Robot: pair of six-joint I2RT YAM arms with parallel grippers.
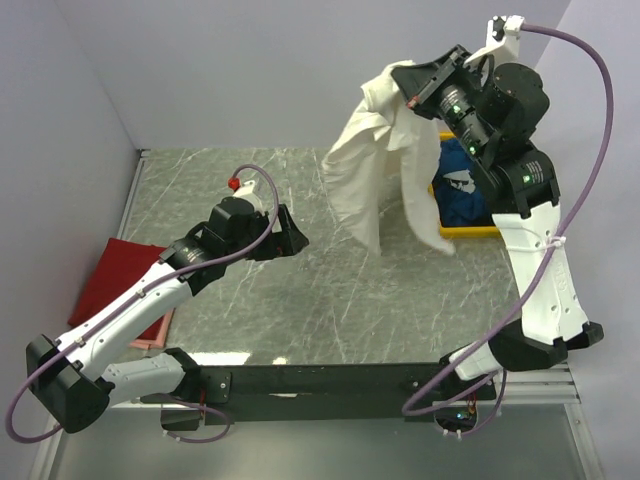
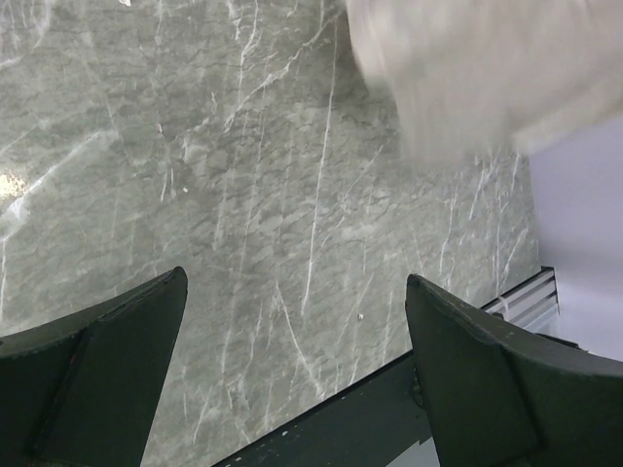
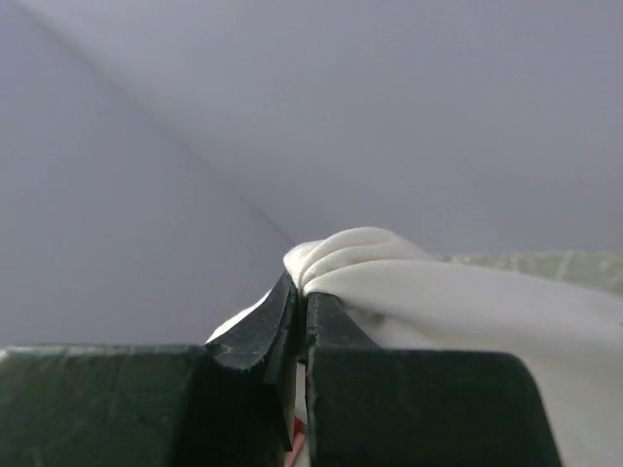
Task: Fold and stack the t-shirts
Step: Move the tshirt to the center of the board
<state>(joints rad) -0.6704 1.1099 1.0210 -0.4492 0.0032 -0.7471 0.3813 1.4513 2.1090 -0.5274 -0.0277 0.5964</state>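
your right jaws pinch the white tee [image 1: 370,160], which hangs over the desk [image 1: 250,190] just left of the tray [image 1: 470,232]. your left jaws stand wide and empty, farther left of the tray.

**No legible writing in any view**

Nothing can be read as a word, number, brand or sign. The largest marking is the white print [image 1: 460,181] on the blue t-shirt [image 1: 462,200], which lies bunched in the yellow tray [image 1: 470,232] in the top view. The print shows as a small pale patch on the dark blue cloth. It is too small and too crumpled to tell whether it is lettering or a picture. Neither wrist view shows any marking.
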